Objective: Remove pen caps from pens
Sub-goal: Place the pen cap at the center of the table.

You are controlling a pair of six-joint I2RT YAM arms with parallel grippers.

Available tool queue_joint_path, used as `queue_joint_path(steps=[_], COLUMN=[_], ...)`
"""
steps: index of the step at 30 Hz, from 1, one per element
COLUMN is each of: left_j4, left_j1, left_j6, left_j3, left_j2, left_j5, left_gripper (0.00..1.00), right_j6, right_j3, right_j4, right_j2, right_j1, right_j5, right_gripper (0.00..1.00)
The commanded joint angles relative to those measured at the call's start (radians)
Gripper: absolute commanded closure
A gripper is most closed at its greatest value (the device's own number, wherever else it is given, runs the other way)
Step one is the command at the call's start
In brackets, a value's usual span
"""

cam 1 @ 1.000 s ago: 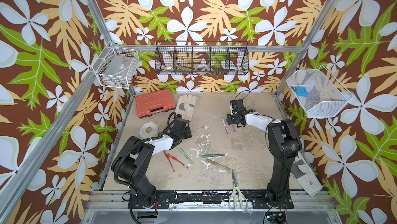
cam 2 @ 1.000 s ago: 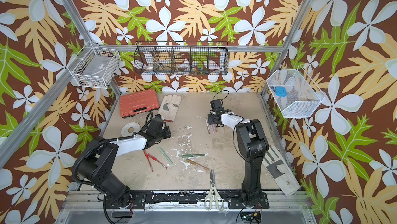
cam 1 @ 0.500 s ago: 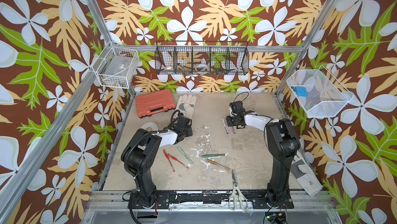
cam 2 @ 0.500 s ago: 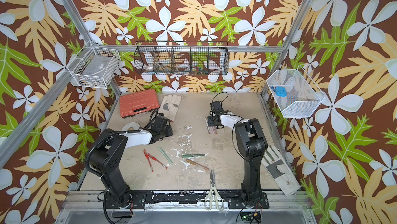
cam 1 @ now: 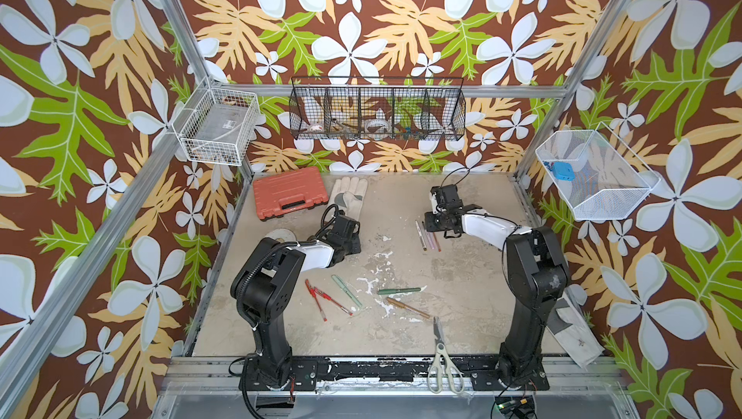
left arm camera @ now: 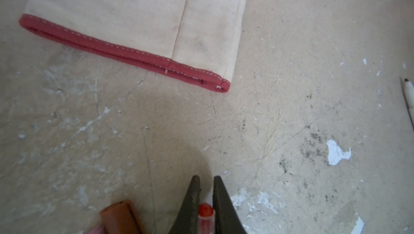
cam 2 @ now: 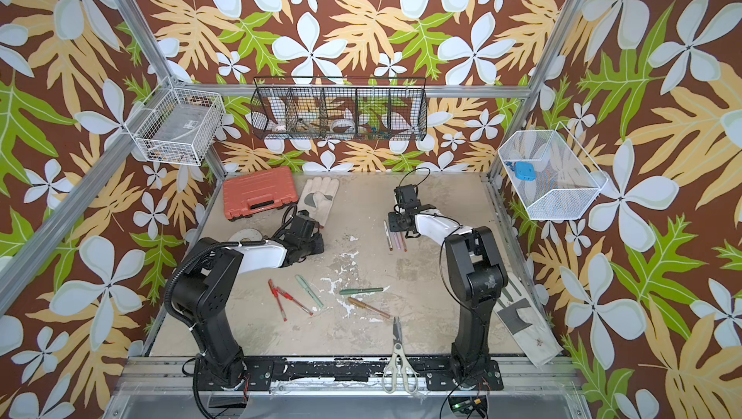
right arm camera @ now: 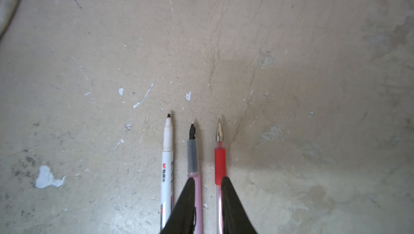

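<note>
Three uncapped pens, a white marker (right arm camera: 167, 154), a pink pen (right arm camera: 193, 156) and a red pen (right arm camera: 220, 158), lie side by side on the table. My right gripper (right arm camera: 208, 179) hovers low over them, jaws a little apart with the pink and red pens showing between; both top views show it (cam 1: 430, 228) (cam 2: 391, 226). My left gripper (left arm camera: 206, 178) is shut on a red pen cap (left arm camera: 206, 212), low over the table left of centre (cam 1: 353, 236). A brown cap (left arm camera: 121, 217) lies beside it. Two red pens (cam 1: 321, 300), a pale green pen (cam 1: 346, 296), a dark green one (cam 1: 398, 290) and a gold-brown one (cam 1: 407, 307) lie capped near the front.
Grey-handled scissors (cam 1: 441, 352) lie at the front edge. An orange case (cam 1: 288, 197), a work glove (cam 1: 347, 196) and a tape roll (cam 1: 281, 234) sit at the back left. Another glove (cam 1: 570, 328) hangs off the right edge. Wire baskets hang on the walls.
The left arm has drawn its elbow in and its gripper has shifted slightly right. The right gripper has stayed over the three pens, and its jaws have parted.
</note>
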Motion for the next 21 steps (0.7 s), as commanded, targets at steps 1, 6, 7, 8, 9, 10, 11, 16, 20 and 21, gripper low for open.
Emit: queue_joint_path(steps=[1,6,7,8,9,10,11,16,20,21], left_j4=[-0.053,-0.051,-0.045,-0.031,0.000,0.037,0.063,0.116,0.060,0.041], left_j1=[0.002,0.002,0.002,0.001,-0.001,-0.006,-0.014,-0.080,-0.083,-0.083], left_j6=[0.018,0.021,0.022,0.024,0.030,0.032,0.030,0.018,-0.068,-0.089], left_j3=[0.004,-0.002,-0.010,-0.022,-0.046,-0.079,-0.104,-0.244,-0.333,-0.360], left_j2=[0.002,-0.036,-0.054,-0.081,-0.120,-0.168,-0.215,-0.503,-0.691,-0.744], left_j5=[-0.010,-0.004,0.002,0.013,0.045,0.078,0.091,0.121,0.154,0.161], left_gripper=[0.80,0.71,0.68,0.66,0.63,0.61,0.59,0.53,0.52,0.52], right_j6=[0.011,0.018,0.017,0.012,0.004,-0.008,-0.019,-0.090,-0.086,-0.075], right_j3=[-0.038,-0.151,-0.174,-0.195,-0.217,-0.236,-0.251,-0.346,-0.435,-0.461], right_j4=[0.017,0.044,0.047,0.052,0.054,0.052,0.048,0.034,0.067,0.082], right_j2=[-0.077,-0.252,-0.285,-0.313,-0.344,-0.374,-0.399,-0.548,-0.653,-0.673], right_j1=[0.000,0.009,0.017,0.026,0.041,0.062,0.081,0.191,0.252,0.275], right_j5=[0.013,0.015,0.014,0.014,0.019,0.025,0.035,0.041,-0.017,-0.022], right_gripper=[0.77,0.73,0.71,0.69,0.68,0.66,0.66,0.65,0.66,0.66])
